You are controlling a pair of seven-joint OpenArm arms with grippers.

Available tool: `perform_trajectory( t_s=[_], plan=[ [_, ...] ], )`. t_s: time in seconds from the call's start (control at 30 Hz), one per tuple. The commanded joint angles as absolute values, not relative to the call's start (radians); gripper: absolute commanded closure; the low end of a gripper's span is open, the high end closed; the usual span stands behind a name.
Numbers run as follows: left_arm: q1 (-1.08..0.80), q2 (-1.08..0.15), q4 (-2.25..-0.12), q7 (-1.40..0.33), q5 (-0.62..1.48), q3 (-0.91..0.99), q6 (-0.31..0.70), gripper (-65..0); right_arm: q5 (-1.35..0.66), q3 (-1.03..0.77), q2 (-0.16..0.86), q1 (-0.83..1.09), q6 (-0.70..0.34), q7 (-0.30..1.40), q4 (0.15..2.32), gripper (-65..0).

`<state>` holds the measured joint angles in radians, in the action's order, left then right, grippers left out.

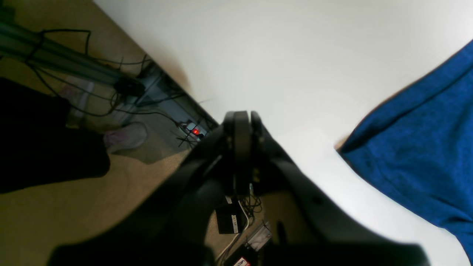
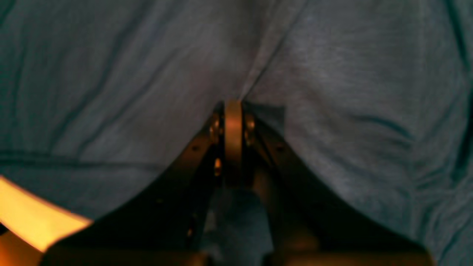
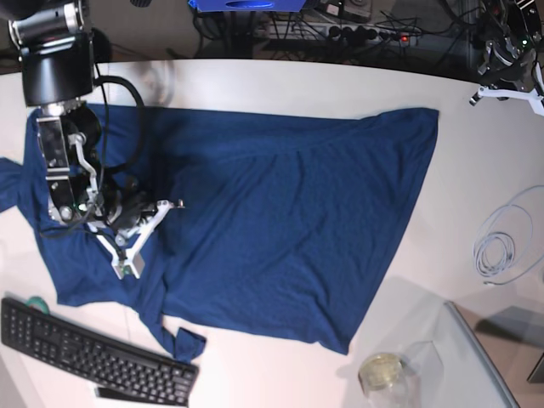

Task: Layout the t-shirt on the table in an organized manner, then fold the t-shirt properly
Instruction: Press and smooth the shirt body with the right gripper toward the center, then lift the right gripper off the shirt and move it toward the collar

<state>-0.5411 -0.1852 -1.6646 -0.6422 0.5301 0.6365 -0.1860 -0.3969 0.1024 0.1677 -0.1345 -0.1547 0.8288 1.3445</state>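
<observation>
T-shirt [image 3: 272,221] spread across white tabletop [image 3: 280,81], mostly flat, some wrinkles, hem corner bunched near keyboard [image 3: 93,357]. Right hand [image 3: 129,259] down on shirt's left part, clenched on a pinch of t-shirt fabric in right wrist view [image 2: 232,107]. Left hand [image 1: 242,118] clenched on nothing, hovering at tabletop edge [image 1: 258,55], well apart from shirt corner [image 1: 417,147]. Coiled white cable [image 3: 501,242] and glass jar [image 3: 382,372] on right side of tabletop.

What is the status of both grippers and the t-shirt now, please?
Left gripper shut, empty, at table edge. Right gripper shut, pressing on t-shirt. T-shirt spread, wrinkled. Keyboard touches its hem.
</observation>
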Motion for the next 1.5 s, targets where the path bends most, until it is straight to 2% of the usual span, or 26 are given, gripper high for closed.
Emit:
perform_trajectory(
  t_s=[0.0,0.27,0.5,0.83,1.2,1.47],
  plan=[
    [-0.549,-0.197,-1.676,-0.625,0.527,0.645,-0.188,0.0,-0.410,0.097,0.174,-0.137,-0.162,0.840,1.412,-0.3],
    [-0.549,-0.197,-1.676,-0.625,0.527,0.645,-0.188,0.0,-0.415,0.097,0.171,0.076,-0.162,0.931,1.787,-0.3],
    [-0.549,-0.199,-1.676,-0.625,0.527,0.645,-0.188,0.0,-0.415,0.107,0.170,0.255,-0.168,0.926,1.948,-0.3],
    [-0.547,-0.199,-1.676,-0.625,0.527,0.645,-0.188,0.0,-0.412,0.108,0.159,0.344,-0.170,0.923,1.926,-0.3],
    [-0.549,-0.199,-1.678,-0.625,0.526,0.645,-0.186,0.0,-0.414,0.108,0.159,0.305,-0.170,0.895,1.828,-0.3],
    [-0.549,-0.199,-1.682,-0.625,0.526,0.645,-0.186,0.0,-0.414,0.101,0.159,0.203,-0.170,0.863,1.712,-1.1]
  ],
)
